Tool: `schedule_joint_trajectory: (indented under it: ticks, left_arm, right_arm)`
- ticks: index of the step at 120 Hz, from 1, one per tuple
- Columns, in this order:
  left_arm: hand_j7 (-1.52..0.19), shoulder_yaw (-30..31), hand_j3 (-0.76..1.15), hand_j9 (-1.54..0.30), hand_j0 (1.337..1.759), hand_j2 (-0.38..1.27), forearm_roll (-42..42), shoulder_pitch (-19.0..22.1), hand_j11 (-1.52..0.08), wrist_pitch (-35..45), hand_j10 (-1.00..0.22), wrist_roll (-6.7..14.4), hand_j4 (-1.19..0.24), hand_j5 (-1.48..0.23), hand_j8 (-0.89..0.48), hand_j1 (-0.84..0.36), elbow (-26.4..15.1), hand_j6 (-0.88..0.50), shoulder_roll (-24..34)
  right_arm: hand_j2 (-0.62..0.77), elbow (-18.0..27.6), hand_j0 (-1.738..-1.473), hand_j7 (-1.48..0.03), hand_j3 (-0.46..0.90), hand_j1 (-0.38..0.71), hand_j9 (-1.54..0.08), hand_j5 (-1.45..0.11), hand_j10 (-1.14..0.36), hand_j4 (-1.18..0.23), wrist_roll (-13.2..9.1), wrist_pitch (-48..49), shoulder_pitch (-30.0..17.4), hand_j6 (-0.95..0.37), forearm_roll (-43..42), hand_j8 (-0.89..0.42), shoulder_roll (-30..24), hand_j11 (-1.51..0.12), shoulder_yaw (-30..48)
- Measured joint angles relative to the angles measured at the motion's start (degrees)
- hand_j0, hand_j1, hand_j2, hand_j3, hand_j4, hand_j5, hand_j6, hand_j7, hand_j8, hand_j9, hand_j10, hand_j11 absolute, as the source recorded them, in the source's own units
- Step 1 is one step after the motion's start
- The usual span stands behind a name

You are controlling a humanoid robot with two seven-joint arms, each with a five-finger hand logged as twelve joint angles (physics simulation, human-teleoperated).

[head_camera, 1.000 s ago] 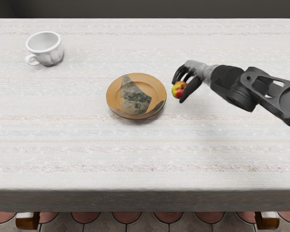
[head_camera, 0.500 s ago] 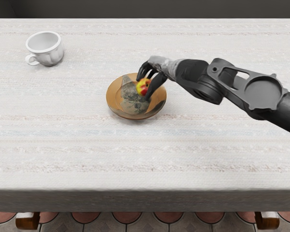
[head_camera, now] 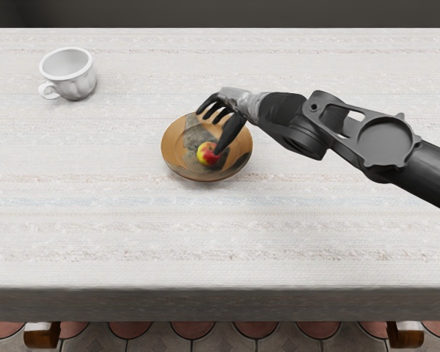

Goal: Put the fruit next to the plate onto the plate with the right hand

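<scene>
amber-coloured plate (head_camera: 170, 147) with a grey picture on its face sits near the middle of the cloth-covered table (head_camera: 205, 235), and on it, toward its front, lies a small red-and-yellow fruit (head_camera: 207, 154). the right hand (head_camera: 226, 114) hangs over the plate's far right part with its fingers (head_camera: 207, 105) spread wide, gripping nothing; one dark digit reaches down to the fruit's right side, and whether it touches cannot be told. a white cup (head_camera: 67, 72) stands upright at the far left, well apart from the plate. counted: one plate, one fruit, one cup, one arm (head_camera: 352, 136) in view.
</scene>
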Motion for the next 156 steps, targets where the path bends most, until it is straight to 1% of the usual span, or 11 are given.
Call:
schedule_joint_trajectory:
  ticks: [11, 23, 32, 57, 69, 80, 98, 121, 142, 156]
  left_arm:
    - [-0.32, 0.0, 0.00, -0.32, 1.658, 0.05, 0.0, 0.0, -0.32, 0.0, -0.25, 0.0, -0.25, -0.32, -0.25, 0.06, 0.0, -0.25, 0.0]
    - [-0.32, 0.0, 0.00, -0.32, 1.658, 0.05, 0.0, 0.0, -0.32, 0.0, -0.25, 0.0, -0.25, -0.32, -0.25, 0.06, 0.0, -0.25, 0.0]
    - [-0.32, 0.0, 0.00, -0.32, 1.658, 0.05, 0.0, 0.0, -0.32, 0.0, -0.25, 0.0, -0.25, -0.32, -0.25, 0.06, 0.0, -0.25, 0.0]
    - [-0.32, 0.0, 0.00, -0.32, 1.658, 0.05, 0.0, 0.0, -0.32, 0.0, -0.25, 0.0, -0.25, -0.32, -0.25, 0.06, 0.0, -0.25, 0.0]
    - [-0.32, 0.0, 0.00, -0.32, 1.658, 0.05, 0.0, 0.0, -0.32, 0.0, -0.25, 0.0, -0.25, -0.32, -0.25, 0.06, 0.0, -0.25, 0.0]
    - [-0.32, 0.0, 0.00, -0.32, 1.658, 0.05, 0.0, 0.0, -0.32, 0.0, -0.25, 0.0, -0.25, -0.32, -0.25, 0.06, 0.0, -0.25, 0.0]
    - [-0.32, 0.0, 0.00, -0.32, 1.658, 0.05, 0.0, 0.0, -0.32, 0.0, -0.25, 0.0, -0.25, -0.32, -0.25, 0.06, 0.0, -0.25, 0.0]
    - [-0.32, 0.0, 0.00, -0.32, 1.658, 0.05, 0.0, 0.0, -0.32, 0.0, -0.25, 0.0, -0.25, -0.32, -0.25, 0.06, 0.0, -0.25, 0.0]
    - [-0.32, 0.0, 0.00, -0.32, 1.658, 0.05, 0.0, 0.0, -0.32, 0.0, -0.25, 0.0, -0.25, -0.32, -0.25, 0.06, 0.0, -0.25, 0.0]
    - [-0.32, 0.0, 0.00, -0.32, 1.658, 0.05, 0.0, 0.0, -0.32, 0.0, -0.25, 0.0, -0.25, -0.32, -0.25, 0.05, 0.0, -0.25, 0.0]
  right_arm:
    - [0.03, 0.0, -1.658, -0.35, 0.00, -0.06, -0.35, -0.35, -0.26, -0.26, 0.1, 0.3, 0.0, -0.23, 1.5, -0.23, -0.6, -0.35, 0.1]
    - [0.01, 0.3, -1.658, -0.24, 0.00, -0.15, -0.24, -0.24, -0.18, -0.18, 2.0, 4.2, -0.1, -0.16, 6.2, -0.16, -3.2, -0.24, 2.2]
    - [0.01, 0.3, -1.658, -0.18, 0.00, -0.19, -0.18, -0.18, -0.14, -0.14, 3.1, 9.5, -0.2, -0.13, 11.7, -0.12, -5.4, -0.18, 4.2]
    - [0.00, 0.2, -1.658, -0.10, 0.00, -0.26, -0.10, -0.10, -0.08, -0.08, 4.1, 27.3, -0.8, -0.08, 33.7, -0.07, -12.8, -0.10, 6.8]
    - [-0.01, 0.3, -1.658, -0.08, 0.00, -0.27, -0.09, -0.09, -0.06, -0.07, 4.0, 31.1, -1.8, -0.06, 42.5, -0.06, -16.2, -0.09, 7.0]
    - [-0.01, 0.4, -1.658, -0.07, 0.00, -0.28, -0.07, -0.07, -0.06, -0.06, 3.8, 32.5, -3.4, -0.05, 48.3, -0.05, -19.3, -0.07, 7.0]
    - [-0.01, 0.8, -1.658, -0.06, 0.00, -0.29, -0.06, -0.06, -0.05, -0.05, 3.7, 33.2, -6.1, -0.05, 53.8, -0.05, -23.8, -0.06, 7.0]
    - [-0.01, 7.1, -1.658, -0.06, 0.00, -0.30, -0.06, -0.06, -0.04, -0.04, 3.6, 33.4, -9.4, -0.04, 58.9, -0.04, -33.5, -0.06, 6.7]
    - [-0.01, 10.2, -1.658, -0.05, 0.00, -0.30, -0.05, -0.05, -0.04, -0.04, 3.7, 33.5, -12.1, -0.04, 63.2, -0.04, -42.4, -0.05, 6.5]
    - [-0.01, 11.0, -1.658, -0.05, 0.00, -0.30, -0.05, -0.05, -0.04, -0.04, 3.8, 33.5, -13.4, -0.04, 64.7, -0.04, -45.7, -0.05, 6.5]
